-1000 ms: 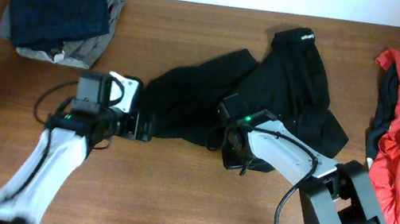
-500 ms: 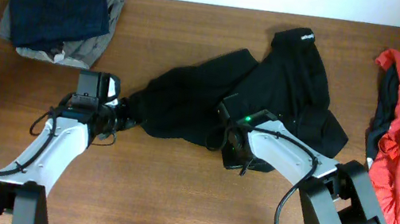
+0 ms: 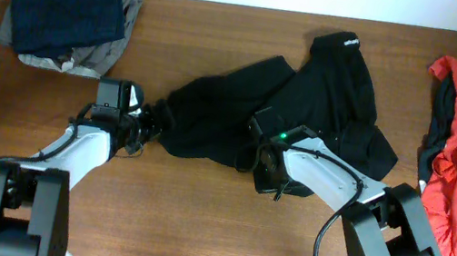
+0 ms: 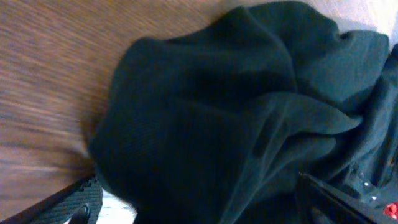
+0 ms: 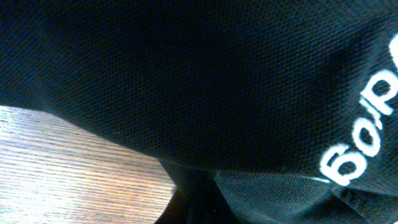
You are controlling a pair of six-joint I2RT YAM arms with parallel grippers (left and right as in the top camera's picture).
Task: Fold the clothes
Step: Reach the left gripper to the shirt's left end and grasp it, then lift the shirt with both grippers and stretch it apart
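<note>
Black garment [image 3: 324,106], limp and light, lies crumpled mid-surface [image 3: 195,224]. It likely sags and bunches; take hold at a hem corner. Left gripper [image 3: 151,125] jaws stand apart at its left edge; right gripper [image 3: 264,161] jaws pinch its lower hem.

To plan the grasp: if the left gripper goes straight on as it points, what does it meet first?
Probably the bunched edge of the black garment, right ahead of the open left gripper; depth is unclear.

White letters [image 5: 364,146] on the black garment [image 5: 186,74] read roughly "Bop", cut off at the edge; its small lettering [image 3: 350,42] seen from overhead is illegible.
</note>
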